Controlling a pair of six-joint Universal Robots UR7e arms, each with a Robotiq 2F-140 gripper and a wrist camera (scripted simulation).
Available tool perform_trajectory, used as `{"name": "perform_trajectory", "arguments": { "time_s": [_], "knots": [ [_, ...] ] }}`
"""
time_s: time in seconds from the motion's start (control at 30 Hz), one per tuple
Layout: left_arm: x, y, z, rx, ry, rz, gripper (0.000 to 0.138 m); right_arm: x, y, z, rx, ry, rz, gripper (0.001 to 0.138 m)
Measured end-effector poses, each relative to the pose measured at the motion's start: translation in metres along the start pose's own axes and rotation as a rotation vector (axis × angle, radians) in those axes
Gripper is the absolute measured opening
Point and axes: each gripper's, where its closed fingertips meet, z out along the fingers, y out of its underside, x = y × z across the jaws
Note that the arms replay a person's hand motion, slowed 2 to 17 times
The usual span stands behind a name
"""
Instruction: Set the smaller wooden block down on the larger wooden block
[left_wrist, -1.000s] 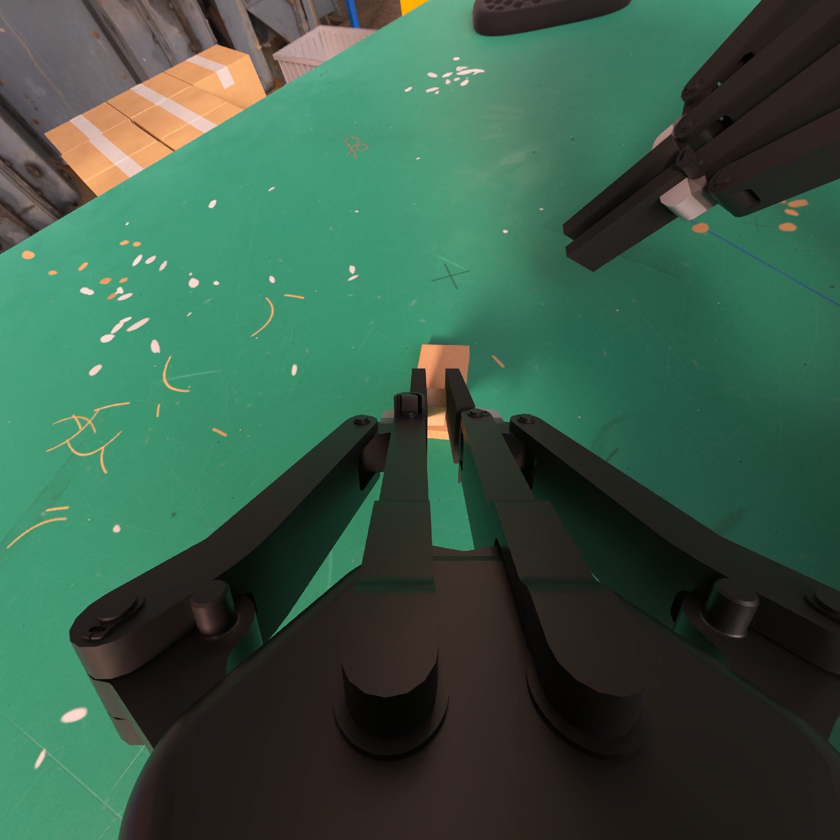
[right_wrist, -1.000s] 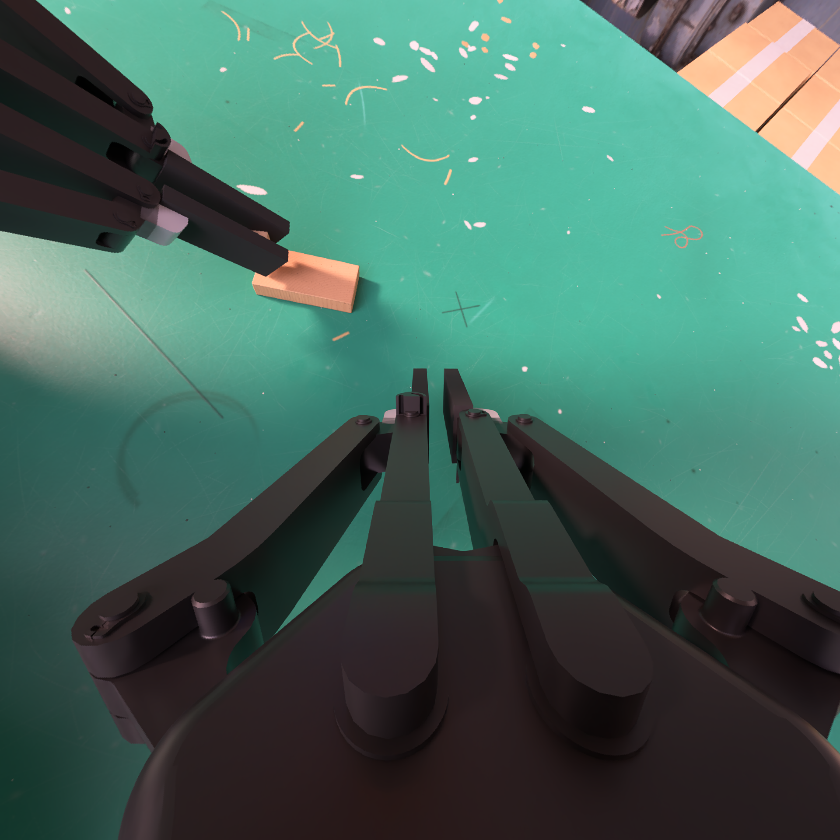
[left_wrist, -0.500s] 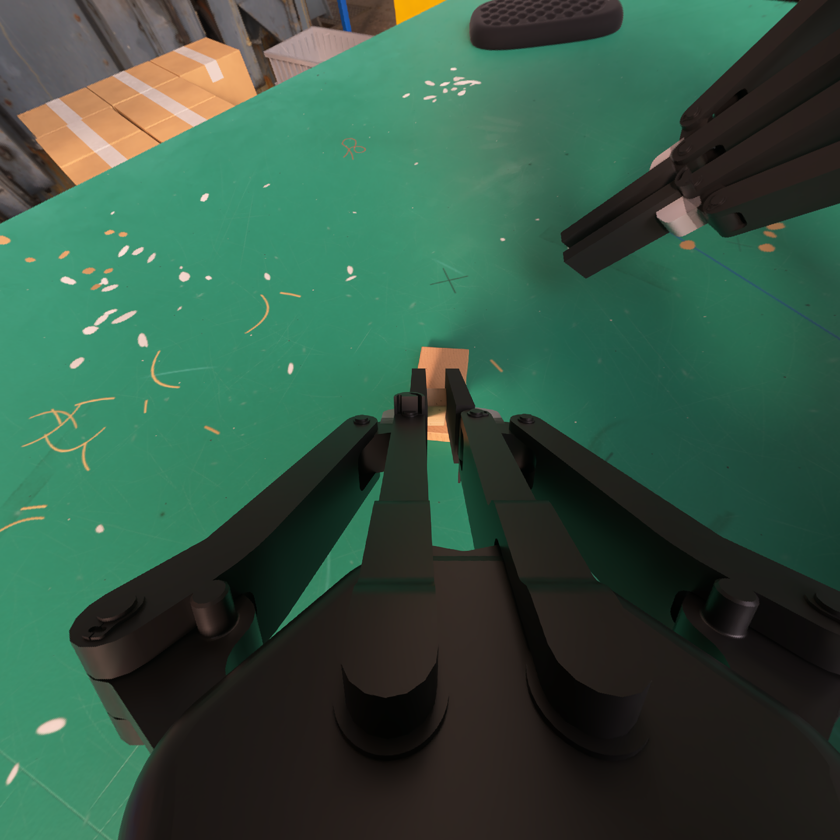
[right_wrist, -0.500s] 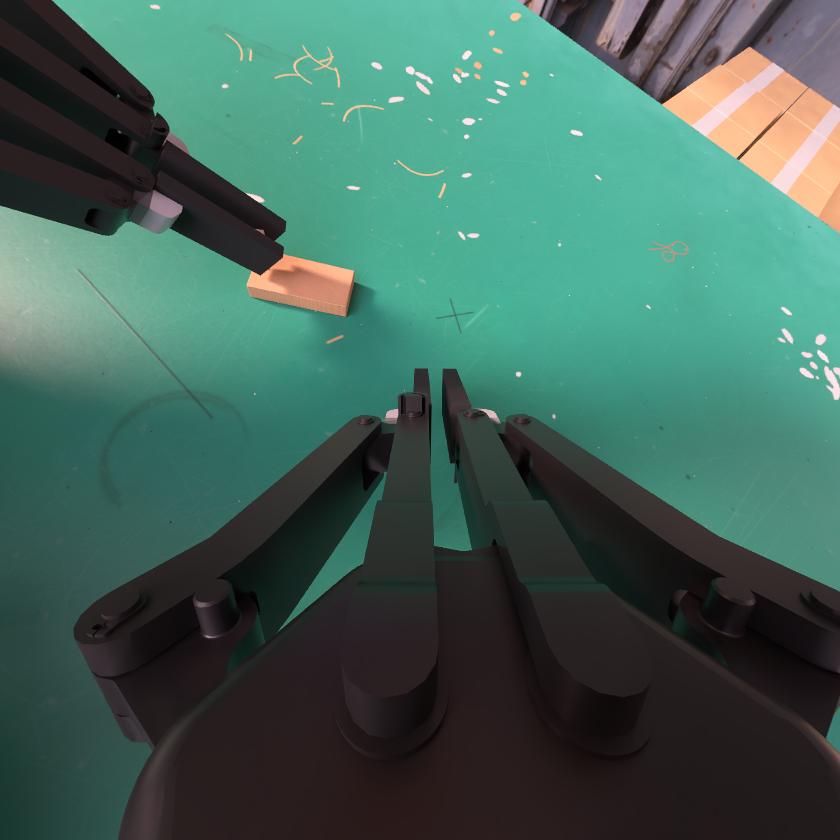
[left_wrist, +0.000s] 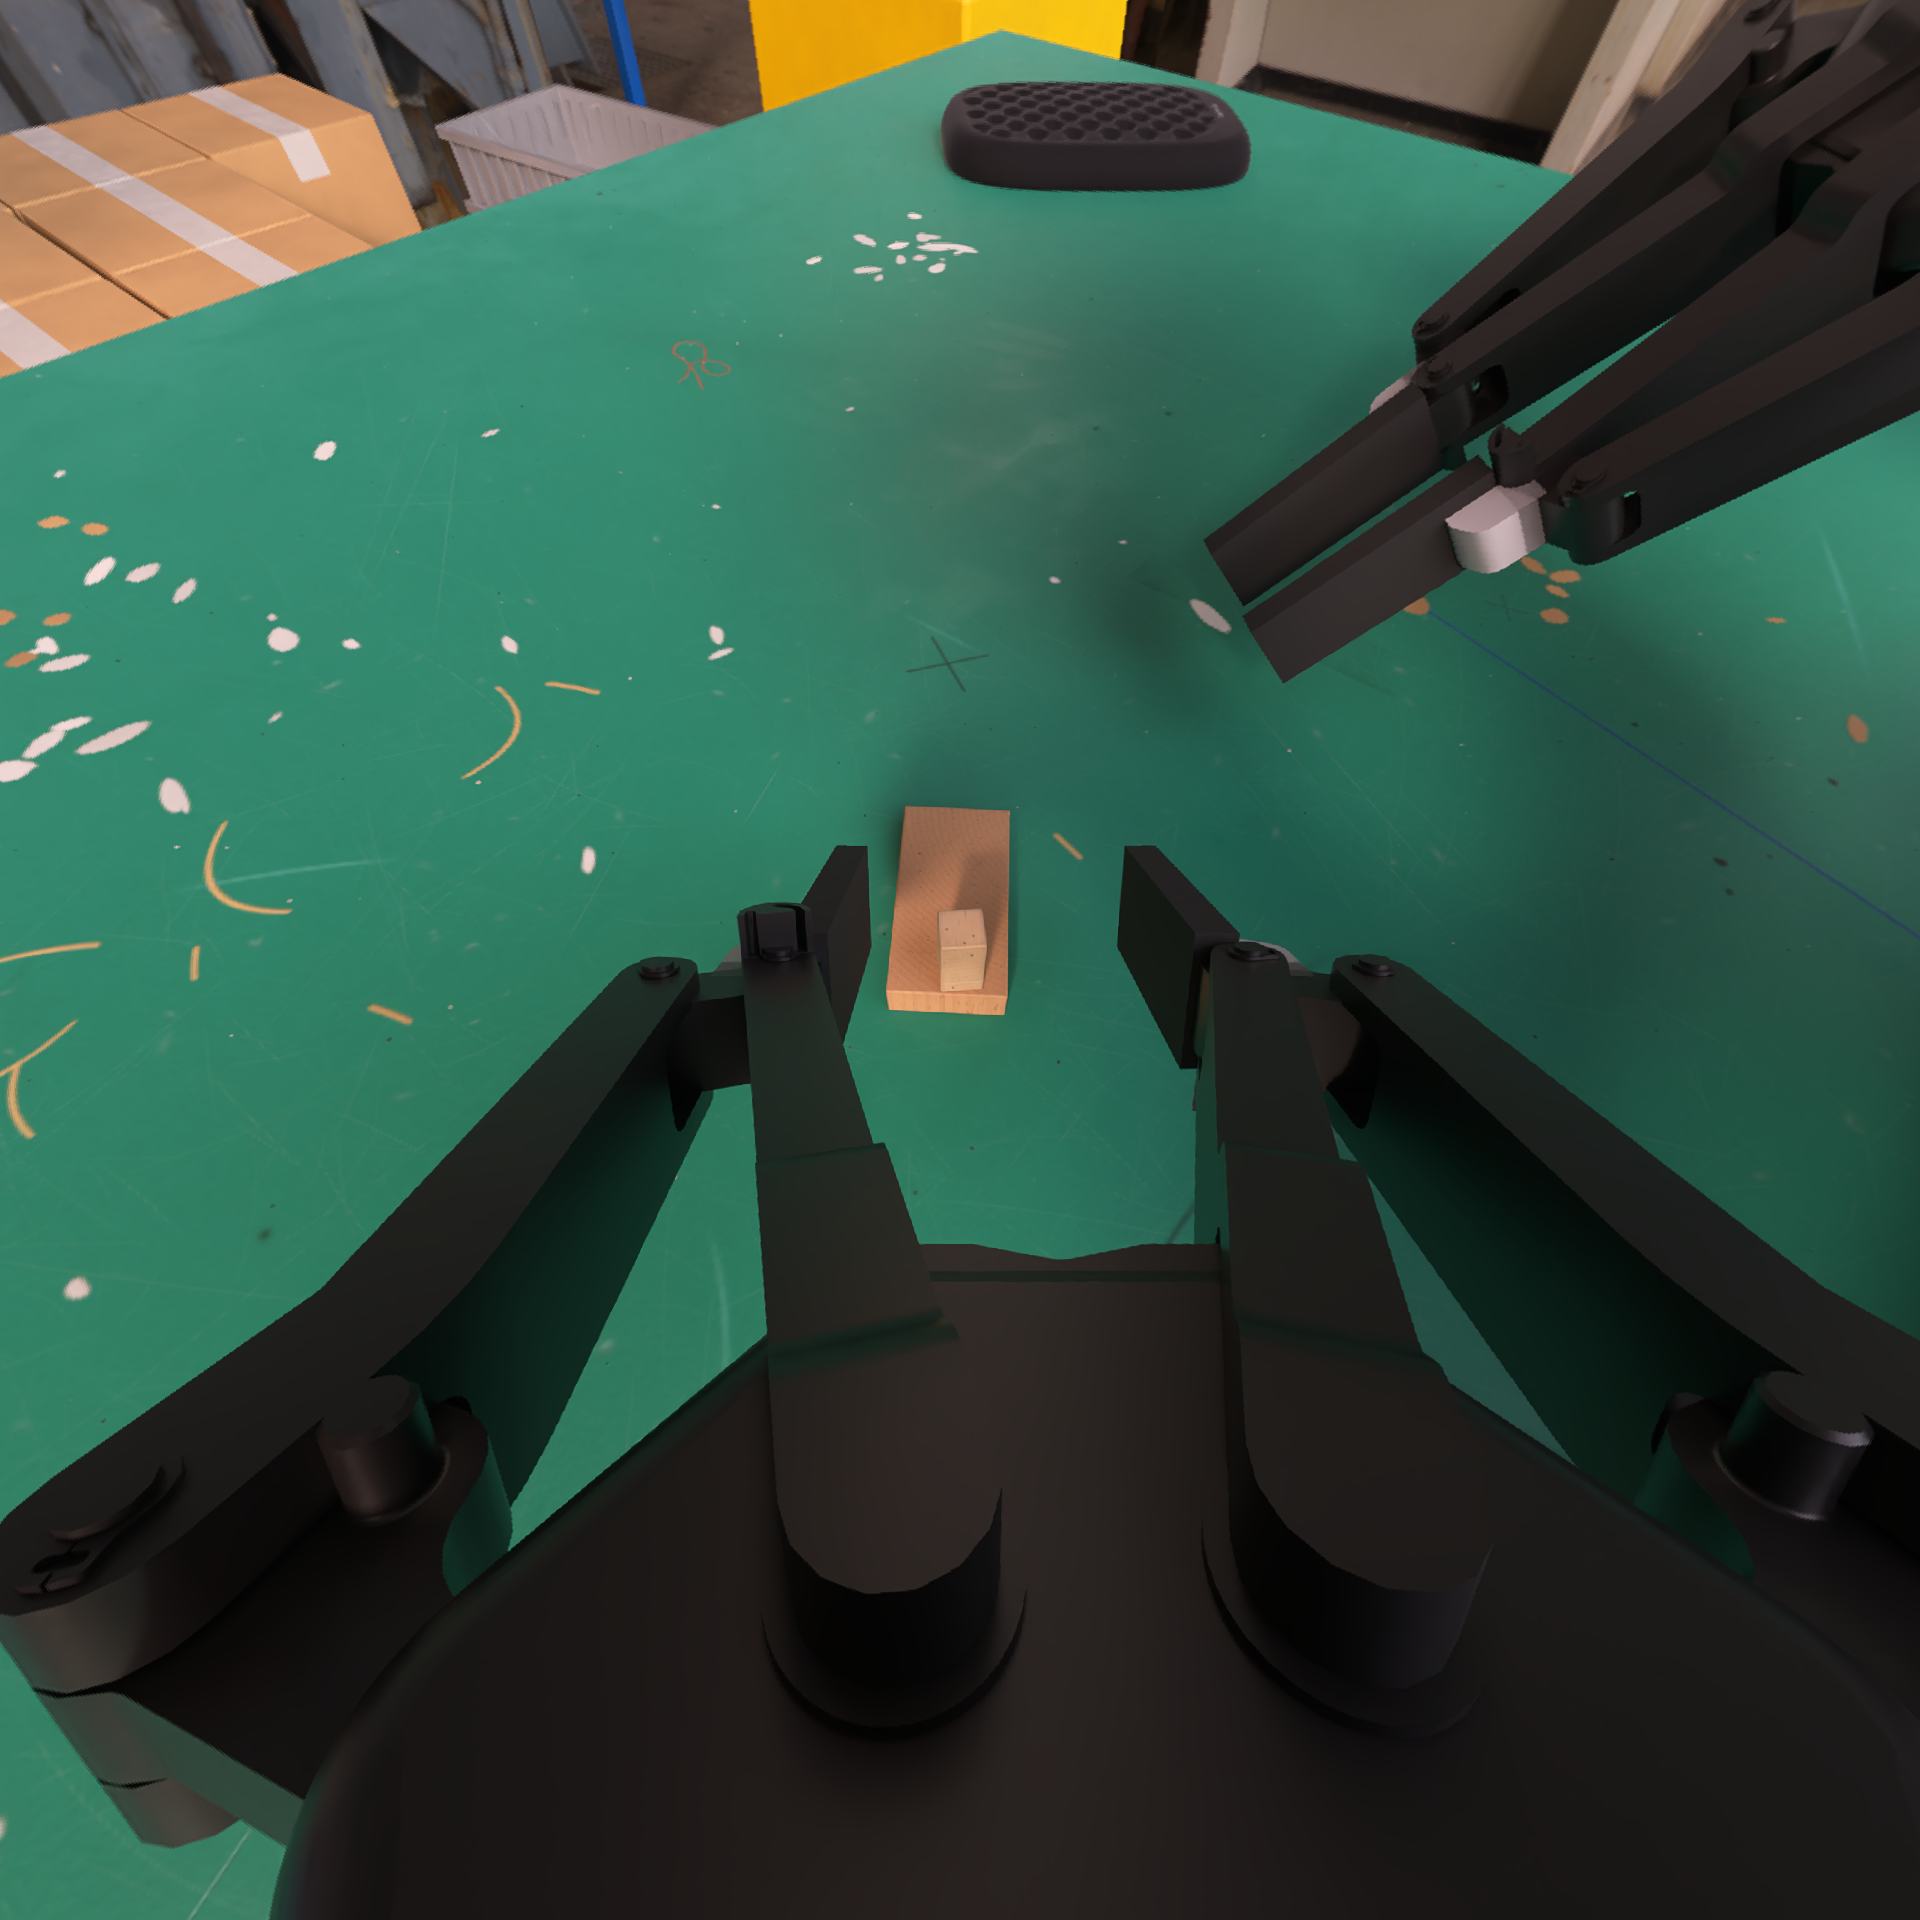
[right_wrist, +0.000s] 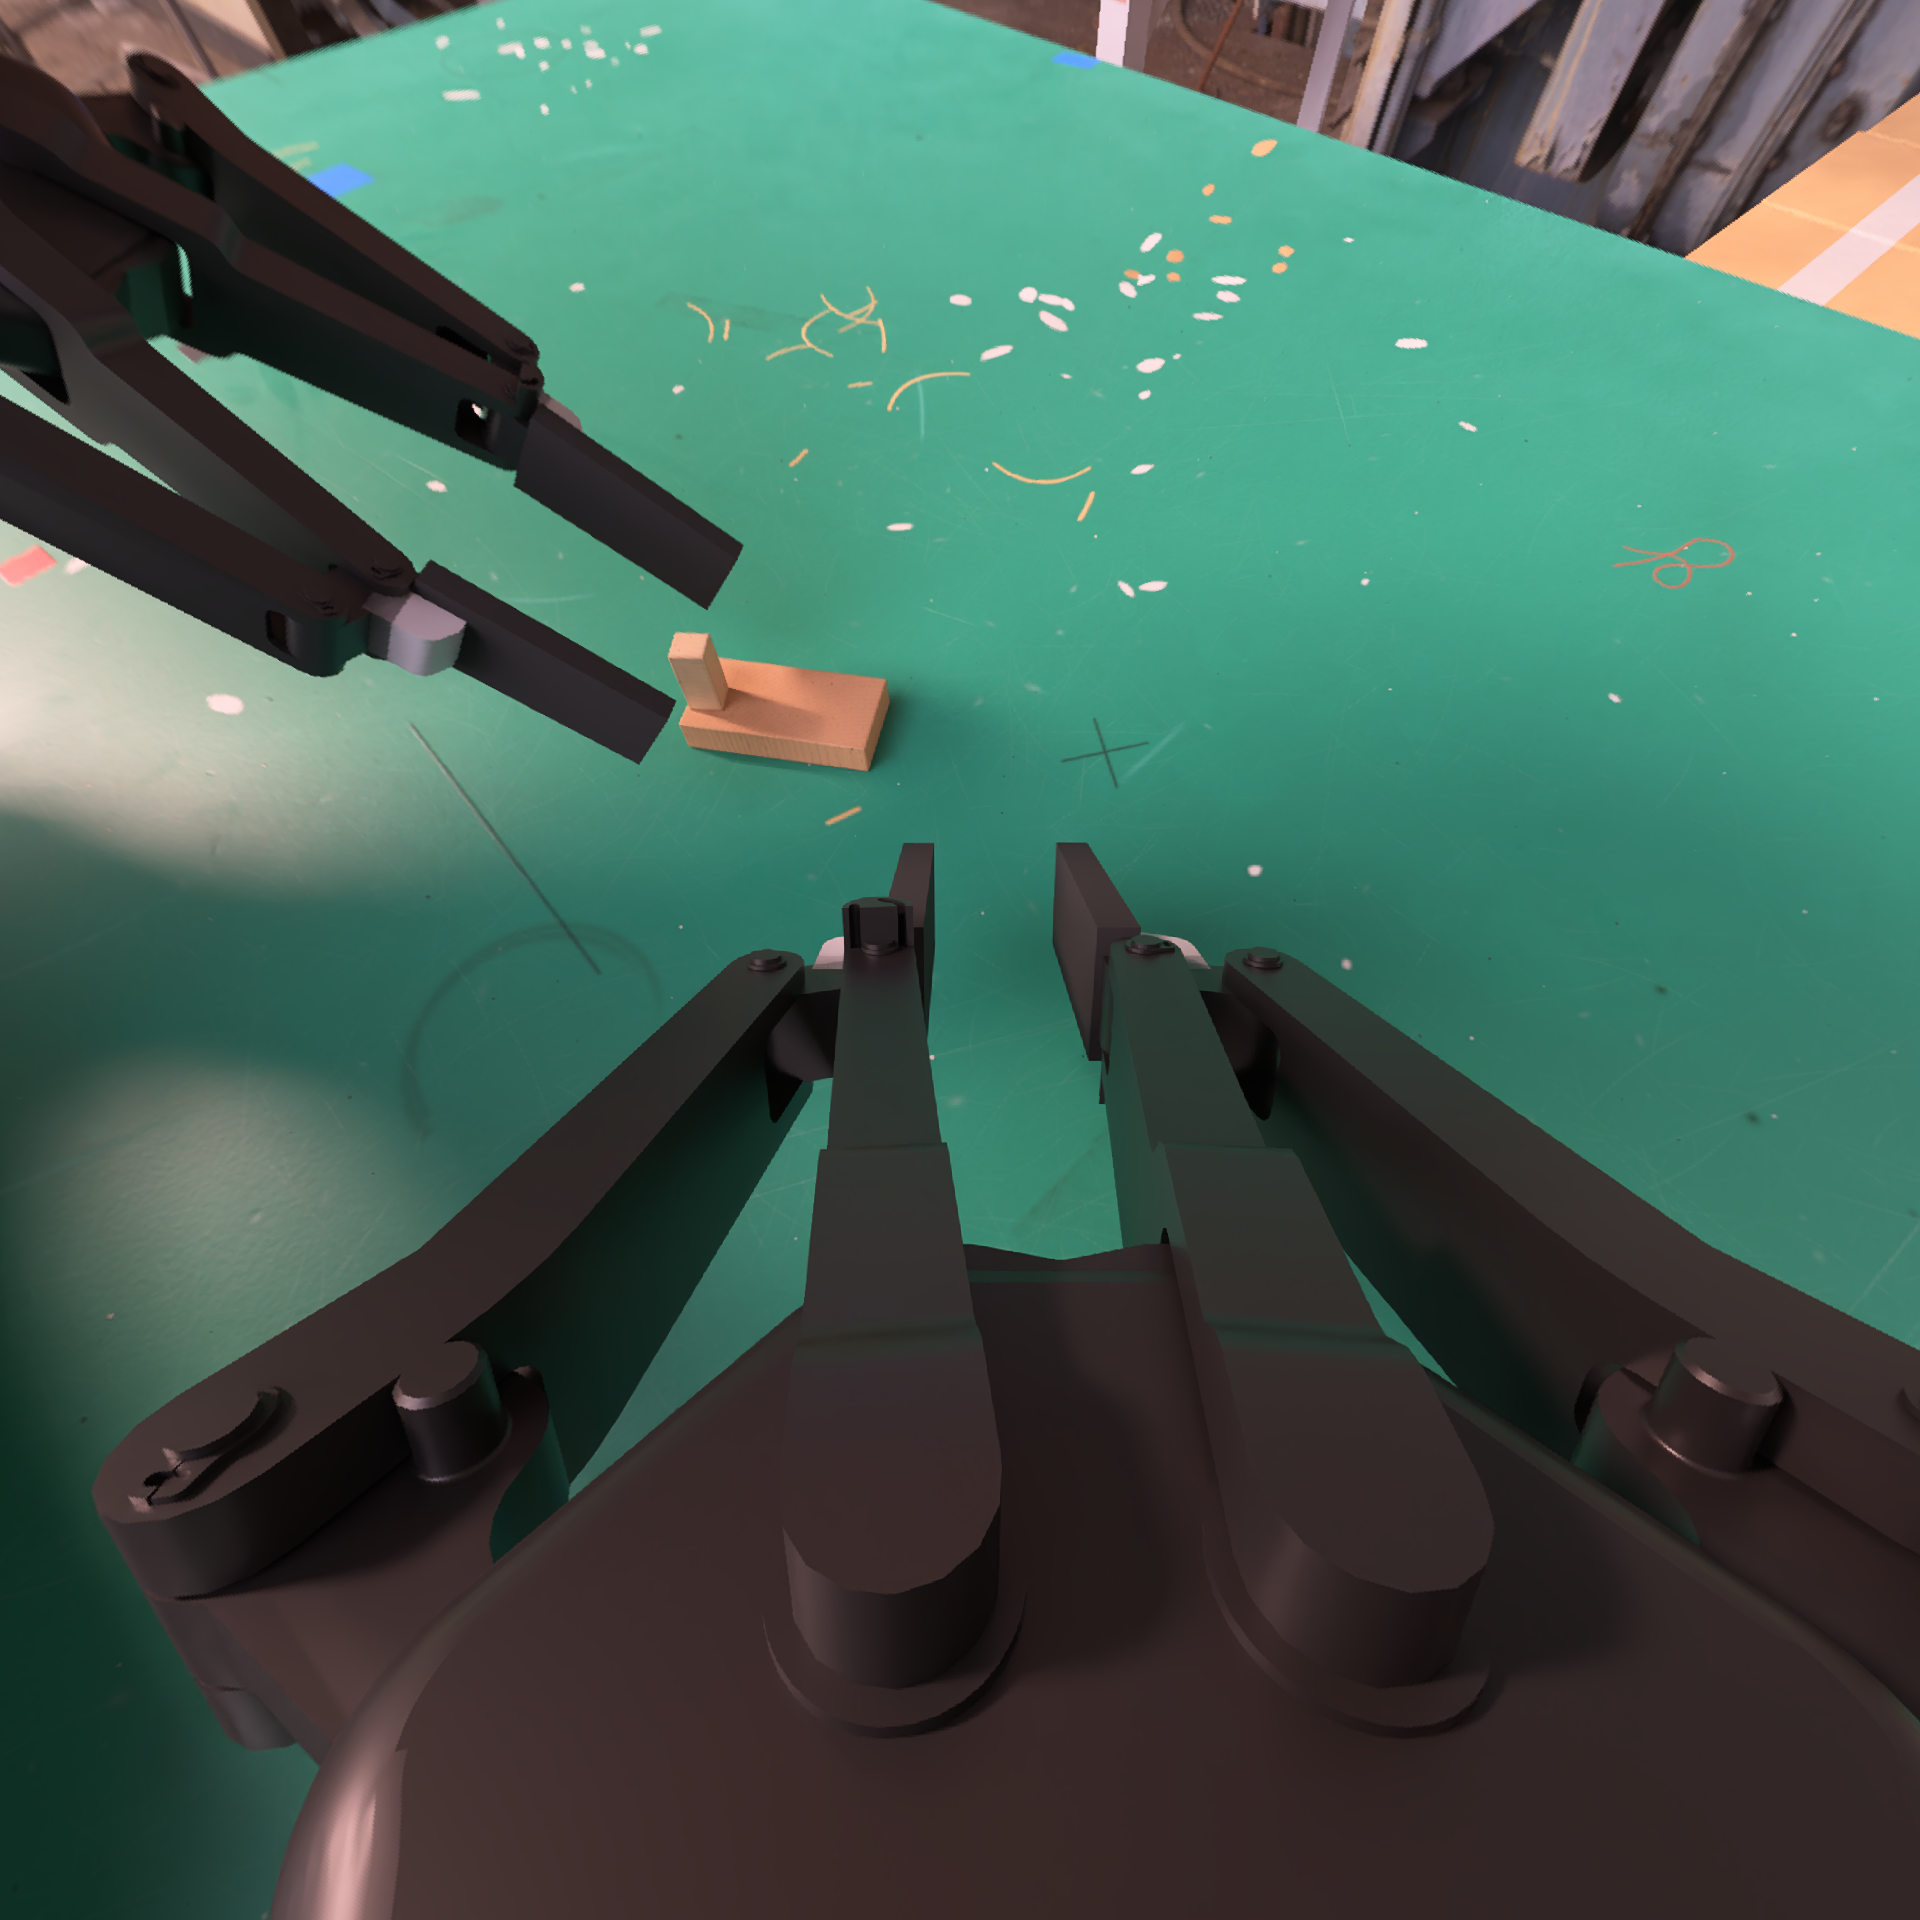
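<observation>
The larger wooden block (left_wrist: 951, 883) lies flat on the green table (left_wrist: 416, 520). The smaller wooden block (left_wrist: 961, 948) stands upright on its near end, free of both grippers. My left gripper (left_wrist: 992, 873) is open and empty, above and just behind the two blocks, one finger to each side. In the right wrist view the smaller block (right_wrist: 698, 670) stands on the left end of the larger block (right_wrist: 821, 717), with the left gripper (right_wrist: 686, 649) open beside it. My right gripper (right_wrist: 992, 883) is partly open and empty, a short way off; it also shows in the left wrist view (left_wrist: 1252, 608).
A black perforated pad (left_wrist: 1096, 135) lies at the table's far edge. Cardboard boxes (left_wrist: 156, 208) and a white crate (left_wrist: 561, 135) stand beyond the far left edge. Paint flecks and chalk marks cover the table.
My left gripper has opened, let go of the smaller block on the larger one, and drawn back. My right gripper has opened partly and pulled back.
</observation>
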Motion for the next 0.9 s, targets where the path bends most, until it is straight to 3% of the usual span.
{"name": "perform_trajectory", "arguments": {
  "time_s": [0.5,0.73,0.9],
  "knots": [
    [-0.009,-0.015,-0.008,0.055,0.092,-0.126,0.059,0.015,-0.01,-0.005,0.122,-0.072,0.145,0.045],
    [-0.007,-0.017,-0.005,0.049,0.168,-0.182,0.058,0.007,-0.009,0.004,0.126,-0.136,0.145,0.05],
    [-0.006,-0.016,-0.001,0.047,0.202,-0.201,0.057,0.006,-0.007,0.012,0.125,-0.12,0.127,0.054]
  ]
}}
